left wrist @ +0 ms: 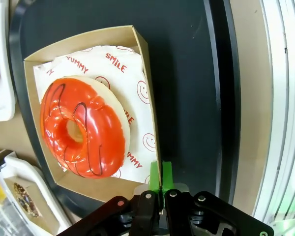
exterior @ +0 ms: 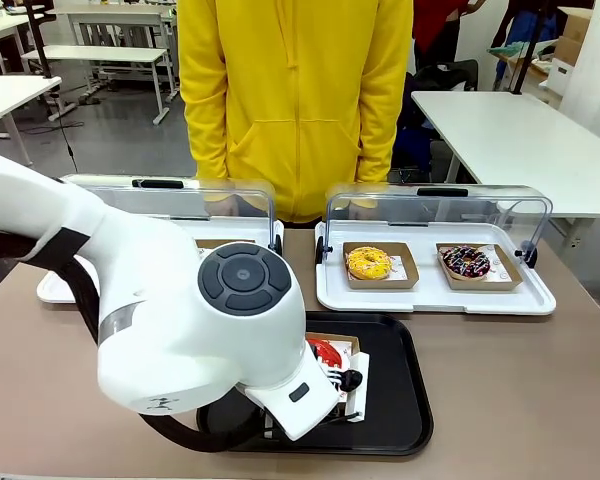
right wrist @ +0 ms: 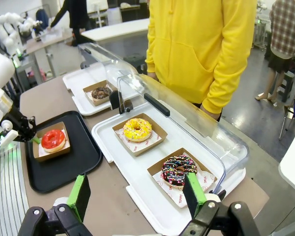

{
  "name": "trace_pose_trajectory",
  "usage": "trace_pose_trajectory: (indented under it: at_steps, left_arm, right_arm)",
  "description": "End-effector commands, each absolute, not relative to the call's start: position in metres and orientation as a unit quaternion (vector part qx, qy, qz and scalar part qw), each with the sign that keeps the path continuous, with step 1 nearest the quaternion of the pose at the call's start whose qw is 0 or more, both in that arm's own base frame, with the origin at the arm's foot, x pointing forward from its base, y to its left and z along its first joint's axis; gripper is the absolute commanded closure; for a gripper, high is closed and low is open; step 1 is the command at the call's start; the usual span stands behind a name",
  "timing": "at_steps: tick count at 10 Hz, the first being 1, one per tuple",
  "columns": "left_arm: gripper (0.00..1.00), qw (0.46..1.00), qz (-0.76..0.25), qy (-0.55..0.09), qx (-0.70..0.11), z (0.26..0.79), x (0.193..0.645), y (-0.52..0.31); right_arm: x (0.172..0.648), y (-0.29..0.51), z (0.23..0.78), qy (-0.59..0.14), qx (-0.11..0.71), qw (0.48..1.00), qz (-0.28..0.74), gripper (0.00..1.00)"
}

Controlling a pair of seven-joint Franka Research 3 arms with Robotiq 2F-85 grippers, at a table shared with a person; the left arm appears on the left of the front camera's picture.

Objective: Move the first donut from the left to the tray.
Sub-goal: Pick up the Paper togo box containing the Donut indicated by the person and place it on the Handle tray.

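Left wrist view: the red-glazed donut [left wrist: 83, 127], thinly lined with dark icing, lies in its brown cardboard holder [left wrist: 137, 49] on white paper printed "SMILE" and "YUMMY". The holder rests on the black tray [left wrist: 187, 73]. My left gripper [left wrist: 161, 174] is clenched on the holder's side wall at 6 o'clock in this picture; the two green pads [left wrist: 154, 173] meet with the cardboard edge pinched between them. The donut itself lies toward 10 o'clock from the pads, apart from them.

Front view: my left arm [exterior: 170, 320] covers much of the tray [exterior: 405, 400], and the red donut [exterior: 325, 352] shows just past the wrist, at 3 o'clock from it, in the holder [exterior: 342, 342] on the tray's surface. Beyond the tray, toward 12 o'clock, a white tray [exterior: 435, 295] with a raised clear lid [exterior: 435, 205] carries a yellow-iced donut [exterior: 369, 263] and a chocolate donut [exterior: 467, 262] with coloured sprinkles, each in its own cardboard holder. A second white tray [exterior: 55, 290], also with a clear lid, lies at 10 o'clock, partly behind my arm. A person in a yellow hooded top [exterior: 295, 100] stands at the table's far edge.

Right wrist view: my right gripper [right wrist: 137, 194] is released, its green-padded fingers [right wrist: 79, 195] spread wide above the brown table [right wrist: 113, 196], well apart from every donut. From here the red donut [right wrist: 53, 139] sits on the black tray [right wrist: 69, 167] at 10 o'clock, with my left gripper [right wrist: 33, 139] at the holder's edge.
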State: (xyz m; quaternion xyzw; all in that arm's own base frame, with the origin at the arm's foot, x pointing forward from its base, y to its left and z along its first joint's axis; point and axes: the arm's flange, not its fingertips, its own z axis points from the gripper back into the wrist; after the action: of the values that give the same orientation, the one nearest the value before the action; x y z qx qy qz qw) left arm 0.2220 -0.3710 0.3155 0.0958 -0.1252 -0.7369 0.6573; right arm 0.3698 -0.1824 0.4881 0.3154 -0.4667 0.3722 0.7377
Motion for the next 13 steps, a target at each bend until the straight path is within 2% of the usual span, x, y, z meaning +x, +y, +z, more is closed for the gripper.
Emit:
trace_pose_trajectory:
  at_steps: [1, 6, 7, 8, 9, 11, 12, 13]
  left_arm:
    - [0.98, 0.663, -0.729, -0.129, 0.109, 0.303, 0.225, -0.385]
    - [0.98, 0.675, -0.722, -0.105, 0.106, 0.296, 0.229, -0.39]
    - [0.43, 0.68, -0.719, -0.102, 0.102, 0.296, 0.23, -0.39]
    - [0.42, 0.681, -0.719, -0.099, 0.102, 0.299, 0.229, -0.389]
    - [0.0, 0.685, -0.715, -0.094, 0.104, 0.304, 0.231, -0.388]
    - [0.0, 0.696, -0.706, -0.086, 0.098, 0.327, 0.239, -0.383]
    - [0.2, 0.698, -0.705, -0.084, 0.095, 0.34, 0.243, -0.382]
    - [0.1, 0.698, -0.706, -0.079, 0.09, 0.355, 0.246, -0.382]
  right_arm:
    - [0.372, -0.182, 0.489, -0.482, 0.314, 0.726, 0.377, 0.0]
    - [0.372, -0.182, 0.489, -0.482, 0.314, 0.726, 0.377, 0.0]
    - [0.372, -0.182, 0.489, -0.482, 0.314, 0.726, 0.377, 0.0]
    - [0.372, -0.182, 0.489, -0.482, 0.314, 0.726, 0.377, 0.0]
    - [0.372, -0.182, 0.489, -0.482, 0.314, 0.726, 0.377, 0.0]
    - [0.372, -0.182, 0.489, -0.482, 0.314, 0.726, 0.377, 0.0]
    - [0.372, -0.182, 0.489, -0.482, 0.314, 0.726, 0.377, 0.0]
    - [0.372, -0.182, 0.489, -0.482, 0.314, 0.726, 0.377, 0.0]
